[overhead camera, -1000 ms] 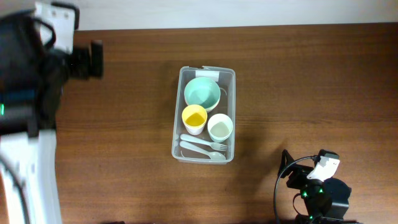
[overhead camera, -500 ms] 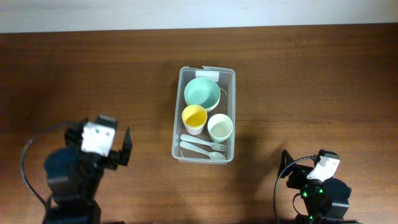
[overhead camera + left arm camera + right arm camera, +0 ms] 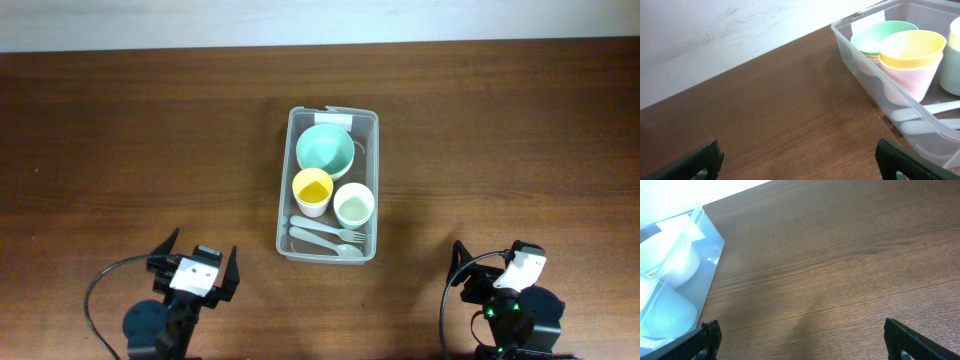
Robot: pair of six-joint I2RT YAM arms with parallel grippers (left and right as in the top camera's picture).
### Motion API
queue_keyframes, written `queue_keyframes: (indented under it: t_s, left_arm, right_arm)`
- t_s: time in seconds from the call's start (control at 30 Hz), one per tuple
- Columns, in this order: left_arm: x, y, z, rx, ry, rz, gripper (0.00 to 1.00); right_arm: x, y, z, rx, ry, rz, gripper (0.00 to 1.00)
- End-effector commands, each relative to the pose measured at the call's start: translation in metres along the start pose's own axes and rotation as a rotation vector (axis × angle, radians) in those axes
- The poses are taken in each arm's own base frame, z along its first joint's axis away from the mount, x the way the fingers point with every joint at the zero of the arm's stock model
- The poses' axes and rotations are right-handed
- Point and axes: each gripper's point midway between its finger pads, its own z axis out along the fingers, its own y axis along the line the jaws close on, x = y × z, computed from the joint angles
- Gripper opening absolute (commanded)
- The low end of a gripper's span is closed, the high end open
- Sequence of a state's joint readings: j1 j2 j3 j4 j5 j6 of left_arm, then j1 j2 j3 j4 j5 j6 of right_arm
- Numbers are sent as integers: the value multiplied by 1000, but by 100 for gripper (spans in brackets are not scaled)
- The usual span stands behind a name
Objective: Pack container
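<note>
Apparently I'm done: the container [image 3: 283, 180] holds the bowl [image 3: 325, 149], cups [image 3: 312, 188] and cutlery [image 3: 325, 240]; my left tool [image 3: 800, 157] and right tool [image 3: 804, 337] hang spread, empty.

My left gripper [image 3: 799, 162] is spread wide, and nothing lies between the jaws. Only the two dark fingertips [image 3: 702, 159] show, one in each lower corner. Beneath them runs the brown wooden table [image 3: 780, 110], ending at a white wall [image 3: 715, 30]. To my right stands the clear container [image 3: 865, 67], with a white label [image 3: 867, 21] at its far end. Inside it:
- a teal bowl [image 3: 875, 35], farthest from me;
- a cup [image 3: 912, 55] with a yellow rim and pink body, just in front of the bowl;
- a pale green cup [image 3: 952, 65], cut off by the frame edge;
- white utensils [image 3: 940, 107] lying flat at the near end.
</note>
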State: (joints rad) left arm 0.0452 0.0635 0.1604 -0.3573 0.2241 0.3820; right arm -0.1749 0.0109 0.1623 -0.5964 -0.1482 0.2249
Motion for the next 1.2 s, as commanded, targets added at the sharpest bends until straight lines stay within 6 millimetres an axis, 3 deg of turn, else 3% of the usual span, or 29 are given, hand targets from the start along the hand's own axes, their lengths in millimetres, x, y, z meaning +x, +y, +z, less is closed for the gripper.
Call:
queue_keyframes:
  t_s: [0.0,1.17]
  left_arm:
    - [6,-7,2,15,-25,-9,100]
    - [8,-10,3,28,-22,-7,100]
  right_arm:
    - [1,2,0,-10,-2,-11,99]
    - [1,2,0,-10,-2,-11,99]
